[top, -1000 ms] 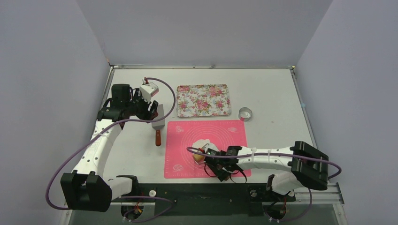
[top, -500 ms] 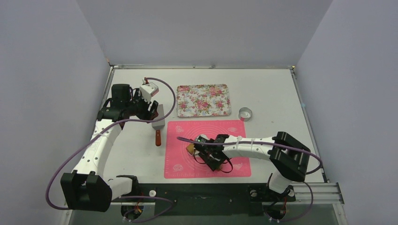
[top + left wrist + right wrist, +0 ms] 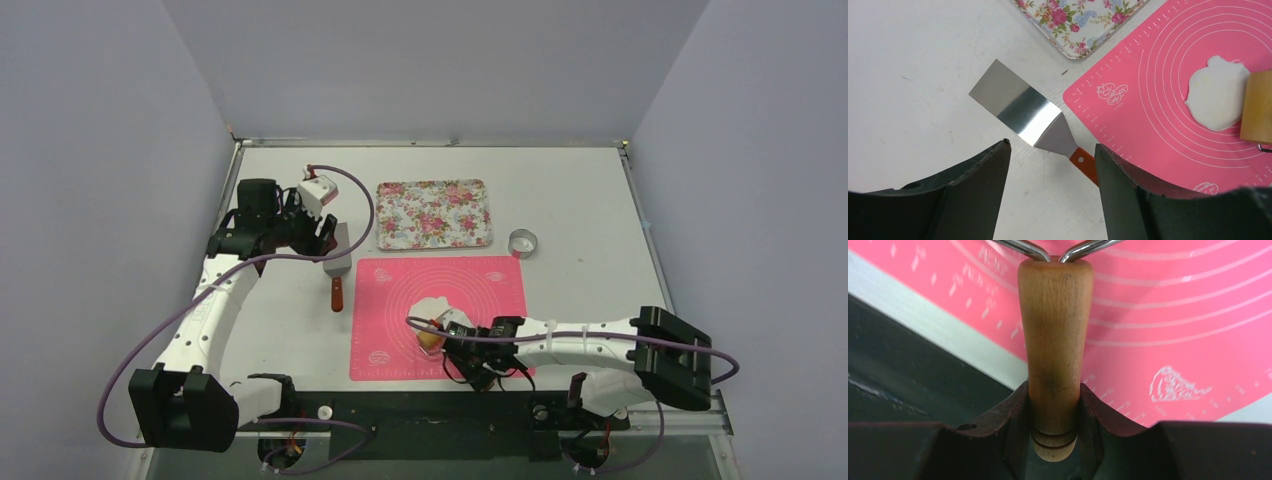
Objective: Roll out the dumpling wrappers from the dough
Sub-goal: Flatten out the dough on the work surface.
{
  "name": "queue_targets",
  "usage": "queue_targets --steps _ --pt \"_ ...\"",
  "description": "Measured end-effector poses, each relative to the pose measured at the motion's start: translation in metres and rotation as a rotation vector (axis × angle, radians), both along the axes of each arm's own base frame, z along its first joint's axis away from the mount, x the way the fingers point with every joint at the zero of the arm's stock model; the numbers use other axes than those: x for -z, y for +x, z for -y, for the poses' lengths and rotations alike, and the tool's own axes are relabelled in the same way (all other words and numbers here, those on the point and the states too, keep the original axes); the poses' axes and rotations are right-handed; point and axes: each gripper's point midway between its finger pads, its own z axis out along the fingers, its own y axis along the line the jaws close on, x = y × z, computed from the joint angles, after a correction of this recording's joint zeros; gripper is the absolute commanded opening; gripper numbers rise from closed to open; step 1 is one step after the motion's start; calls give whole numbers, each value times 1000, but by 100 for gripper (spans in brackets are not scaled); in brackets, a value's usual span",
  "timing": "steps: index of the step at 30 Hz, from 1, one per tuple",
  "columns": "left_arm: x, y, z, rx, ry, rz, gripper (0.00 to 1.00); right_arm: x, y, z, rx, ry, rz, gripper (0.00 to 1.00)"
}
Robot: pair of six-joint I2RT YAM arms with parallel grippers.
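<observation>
My right gripper is clamped partway closed around the wooden handle of the roller, with the wire yoke running out ahead of it at the top of the wrist view. Half a second ago this arm was reaching further toward the upper left of the overhead frame, and the roller sat right over the dough, hiding it. Now I have drawn back toward the bottom edge, to about where I was a second ago. That makes one full stroke, out and back.

The dough is uncovered again. It lies on the pink mat a little left of the mat's centre, and the roller drum rests at its near edge, seemingly just touching it. The dough reads as an irregular white patch, flatter than a lump but not yet a wide sheet. I see no round wrappers anywhere, and the ring cutter stands well apart on the table, right of the floral tray. I judge the rolling is still in its early passes and needs more strokes before any cutting.

My left gripper has not moved. It hangs wide open, holding nothing, above the spatula in the left-centre of the overhead frame.
</observation>
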Motion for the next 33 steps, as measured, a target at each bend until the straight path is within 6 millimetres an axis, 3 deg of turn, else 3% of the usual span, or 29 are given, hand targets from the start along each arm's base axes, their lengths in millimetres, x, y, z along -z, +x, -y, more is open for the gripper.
queue_targets --steps 3,6,9,15,18,22,28,33 --pt "-3 1 0 0 -2 6 61 -2 -14 11 7 -21 -22 0" --pt "-4 2 0 0 -2 10 61 -4 -15 16 15 -41 -36 0" --pt "-4 2 0 0 -2 10 61 -8 -4 12 16 -58 -45 0" --pt "-4 2 0 -2 1 11 61 -9 39 -18 -22 -73 -26 0" --pt "-4 2 -1 -3 2 11 61 -6 45 -20 -48 -77 -23 0" --pt "-4 2 -1 -3 2 11 61 -5 34 -11 -39 -66 -37 0" --pt "-7 3 -1 -4 -3 16 61 -16 -9 12 -6 -25 -78 0" --pt "-12 5 0 -9 -13 27 61 -18 -16 17 13 -40 -93 0"
